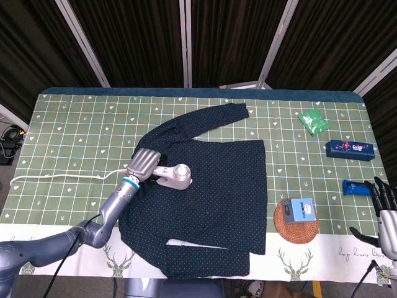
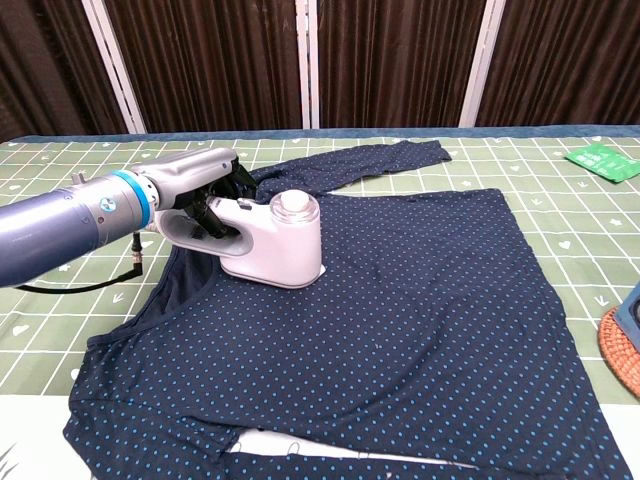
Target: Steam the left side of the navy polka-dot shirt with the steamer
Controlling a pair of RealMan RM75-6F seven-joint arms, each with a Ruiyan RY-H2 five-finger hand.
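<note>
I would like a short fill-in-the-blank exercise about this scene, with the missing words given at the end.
1. The steamer is held by the robot's ____ hand.
2. The steamer rests on the navy polka-dot ____.
3. The small blue box sits on a round woven ____.
4. The right hand holds ____.

Missing words: left; shirt; coaster; nothing

Head view high, looking down at whole table [image 1: 74, 118], chest view low, nearer, both sharing shirt [image 1: 211, 186]

The steamer [image 2: 275, 240] rests on the shirt's [image 2: 400, 300] left part, beside the neckline.
</note>
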